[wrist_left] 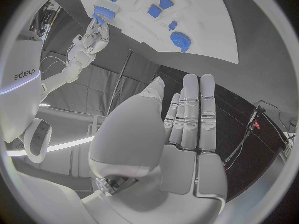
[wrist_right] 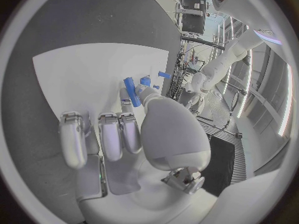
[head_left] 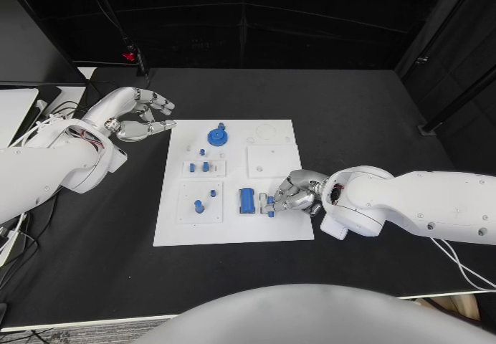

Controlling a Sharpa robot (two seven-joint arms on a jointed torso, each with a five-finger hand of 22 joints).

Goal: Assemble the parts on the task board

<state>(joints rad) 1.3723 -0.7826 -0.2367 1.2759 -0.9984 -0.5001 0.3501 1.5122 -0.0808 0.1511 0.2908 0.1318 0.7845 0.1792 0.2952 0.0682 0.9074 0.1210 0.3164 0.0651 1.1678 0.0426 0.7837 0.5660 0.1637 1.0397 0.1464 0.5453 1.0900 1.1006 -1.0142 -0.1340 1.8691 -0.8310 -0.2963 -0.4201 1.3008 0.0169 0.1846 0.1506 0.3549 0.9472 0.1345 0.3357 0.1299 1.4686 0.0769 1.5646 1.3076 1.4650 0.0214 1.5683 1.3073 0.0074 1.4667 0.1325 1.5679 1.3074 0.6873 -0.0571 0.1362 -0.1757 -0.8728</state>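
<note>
A: Starting at the table's (head_left: 341, 100) left side: the left hand (head_left: 137, 113) hovers off the task board's (head_left: 279, 229) far-left corner, above bare black top, touching nothing. Fingers curled partway in head view, but straight and side by side in the wrist view, w/ nothing between them.

B: And on the board itself?

A: Along the left edge, a near-left inset plate carries two small blue pegs (head_left: 199, 206). Next plate farther back holds two more small blue pieces (head_left: 205, 167). Near the far edge, left of centre, sits a round blue gear (head_left: 217, 136).

B: Middle of board?

A: A blue block (head_left: 247, 200) stands toward the near edge, approx. mid-width. Farther back, the right half of the board shows a pale square plate and a faint ring outline.

B: Right side?

A: The right hand (head_left: 294, 192) rests over the board's near-right area, just beside the block. Thumb and one finger are pinched together on a slim blue pin (wrist_right: 129, 88); other fingers curled in alongside. The pin sticks out beyond the fingertips, over white board. Whether its tip touches the board: cannot tell.
</note>
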